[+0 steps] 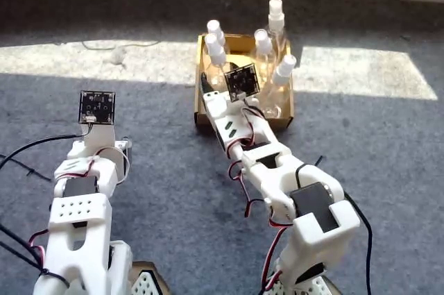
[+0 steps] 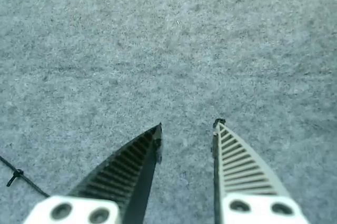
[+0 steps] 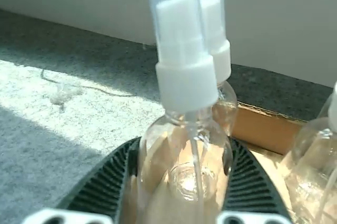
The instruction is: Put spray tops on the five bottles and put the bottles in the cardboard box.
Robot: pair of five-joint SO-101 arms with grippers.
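Right wrist view: spray-topped bottle (image 3: 181,150) snug between both jaws.

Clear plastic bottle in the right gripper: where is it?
High view: clear plastic bottle at the left end of the brown cardboard box, in the right gripper, beside another capped bottle.

From above, the right arm's camera block (image 1: 243,81) sits over the cardboard box (image 1: 239,44), so much of the box floor and the lower parts of the bottles (image 1: 277,31) beneath it are hidden; over at the right wrist, the near bottle (image 3: 181,150), clamped between the right fingers (image 3: 105,182), runs off the picture's edge, base unseen; a second bottle (image 3: 217,50) hides behind it, just cap and a bit of shoulder peeking out; a third bottle (image 3: 316,161) is sliced by the edge, most of its cap gone; at the left wrist, a black cable (image 2: 16,174) runs out of frame, its end unseen.
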